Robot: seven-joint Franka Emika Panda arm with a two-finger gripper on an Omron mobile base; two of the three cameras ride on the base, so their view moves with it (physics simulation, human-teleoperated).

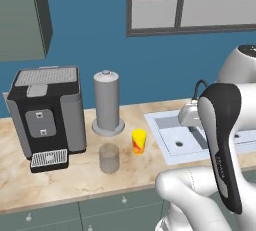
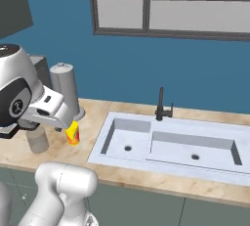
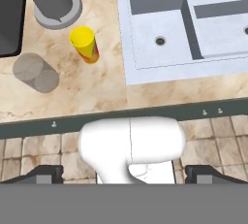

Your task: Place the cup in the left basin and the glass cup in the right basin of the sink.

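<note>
Cup upright on the counter, mouth up, beside the upright glass cup; gripper jaws wide apart, empty.

My arm is glossy white, built of rounded, bulbous links. A black, curved panel runs down one link at the right of the left base view. Dark grey caps cover my joints.

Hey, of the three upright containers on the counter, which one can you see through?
The glass cup, the short grey tumbler at the front. The cup is opaque yellow with red and orange markings, and the tall grey cylinder is opaque.
</note>
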